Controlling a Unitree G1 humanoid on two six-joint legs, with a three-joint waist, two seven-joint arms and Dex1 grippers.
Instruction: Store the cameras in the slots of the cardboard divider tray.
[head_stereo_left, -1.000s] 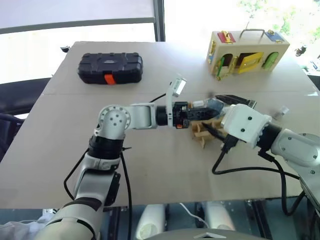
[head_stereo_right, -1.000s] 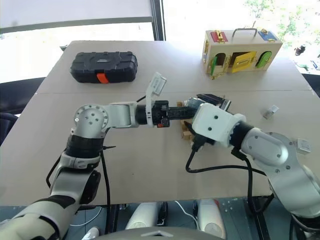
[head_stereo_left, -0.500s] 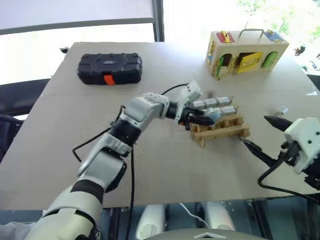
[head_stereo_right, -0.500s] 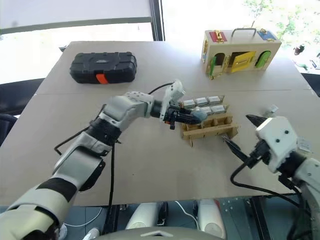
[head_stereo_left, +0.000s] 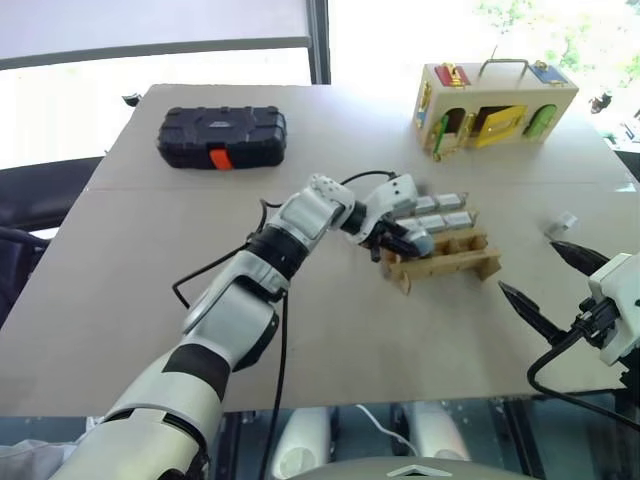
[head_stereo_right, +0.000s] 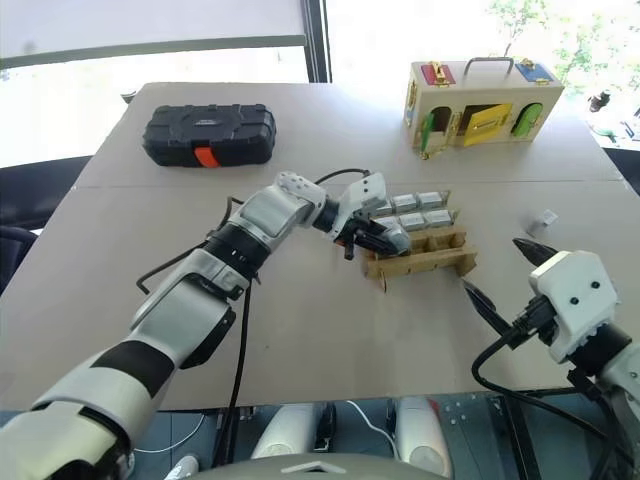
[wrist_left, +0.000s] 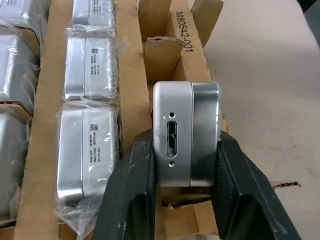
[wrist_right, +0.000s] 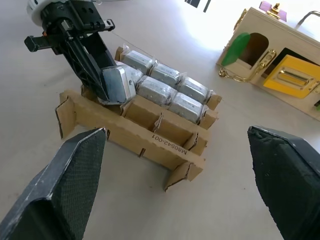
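Note:
The cardboard divider tray (head_stereo_left: 445, 262) stands right of the table's middle. Several wrapped silver cameras (head_stereo_left: 438, 211) fill its far rows. My left gripper (head_stereo_left: 414, 241) is shut on an unwrapped silver camera (wrist_left: 186, 132), which hangs tilted just over the left end of the tray's near row of slots (wrist_right: 150, 125). Its black fingers (wrist_left: 134, 190) clamp the camera's two sides. My right gripper (head_stereo_left: 528, 267) is open and holds nothing, off to the tray's right near the table's front edge. Another small camera (head_stereo_left: 563, 222) lies loose on the table at the right.
A black plastic case with an orange latch (head_stereo_left: 221, 135) lies at the back left. A pale wooden box with coloured doors (head_stereo_left: 495, 103) stands at the back right. Bare tabletop (head_stereo_left: 330, 340) stretches in front of the tray.
My right arm has pulled back to the right, away from the tray. My left gripper rolled and came down with the camera to the tray's near row.

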